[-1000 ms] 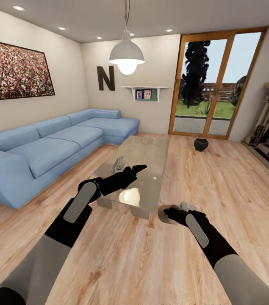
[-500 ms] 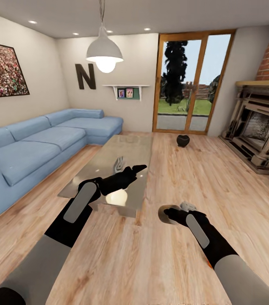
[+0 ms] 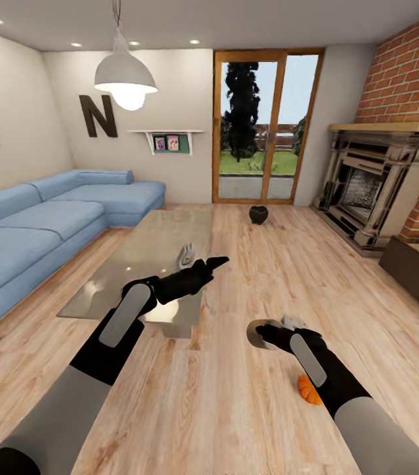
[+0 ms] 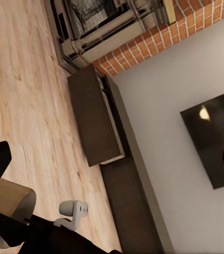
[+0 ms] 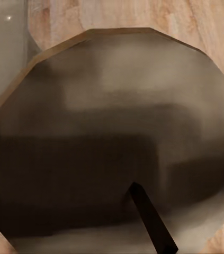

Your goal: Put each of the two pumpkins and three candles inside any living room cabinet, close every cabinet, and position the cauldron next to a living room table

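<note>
Two black arms reach out over the wood floor [image 3: 249,422]. At the left edge sits the blue sofa [image 3: 31,231]; the glass coffee table [image 3: 150,254] lies centre-left. The left gripper [image 3: 212,262] hovers above its near end, fingers spread apart, empty. Upper centre, the black cauldron [image 3: 258,214] rests on the floor before the glass doors [image 3: 266,125], apart from the table. Lower centre, the right gripper [image 3: 270,333] grips a tan candle [image 3: 257,333]. An orange pumpkin [image 3: 309,389] peeks beside that forearm. At the right edge stands the dark cabinet [image 3: 415,274], one drawer [image 4: 97,123] pulled out.

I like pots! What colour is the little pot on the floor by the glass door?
The cauldron is black; head view.
</note>
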